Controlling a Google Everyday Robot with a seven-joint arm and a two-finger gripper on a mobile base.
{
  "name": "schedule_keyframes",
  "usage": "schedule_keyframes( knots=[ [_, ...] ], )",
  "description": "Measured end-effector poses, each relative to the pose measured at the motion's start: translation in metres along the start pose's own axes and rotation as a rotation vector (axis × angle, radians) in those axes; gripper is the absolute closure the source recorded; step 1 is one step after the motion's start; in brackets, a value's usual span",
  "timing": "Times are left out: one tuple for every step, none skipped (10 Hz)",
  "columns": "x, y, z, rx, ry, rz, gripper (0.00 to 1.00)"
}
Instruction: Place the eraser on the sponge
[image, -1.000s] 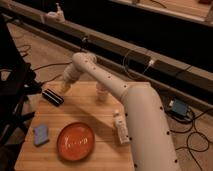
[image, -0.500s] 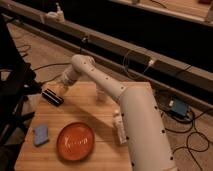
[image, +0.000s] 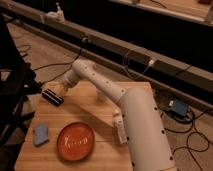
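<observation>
The eraser (image: 52, 97), a long black block with a pale stripe, lies near the far left edge of the wooden table (image: 100, 112). My gripper (image: 60, 91) is still above the table near the eraser's right end, at the tip of the white arm that reaches across the table from the right. The sponge (image: 40, 134), a small light-blue pad, lies at the front left of the table, well nearer than the eraser and apart from it.
An orange plate (image: 76, 140) sits just right of the sponge. A white tube (image: 120, 129) stands beside my arm near the table's middle. A dark chair-like frame (image: 15, 95) is left of the table. Cables and a blue box (image: 177, 107) lie on the floor.
My arm has barely moved, only lowering slightly, with the gripper still above the table near the eraser's right end. The eraser, sponge and plate have kept their places.
</observation>
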Motion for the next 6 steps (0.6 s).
schedule_keyframes(
  knots=[
    [0.002,0.003,0.009,-0.001,-0.023,0.037,0.38],
    [0.007,0.009,0.02,-0.012,-0.04,0.069,0.38],
    [0.012,0.014,0.028,-0.025,-0.05,0.093,0.38],
    [0.018,0.023,0.041,-0.046,-0.058,0.117,0.38],
    [0.023,0.027,0.049,-0.057,-0.061,0.129,0.38],
    [0.03,0.029,0.055,-0.063,-0.061,0.146,0.38]
  ],
)
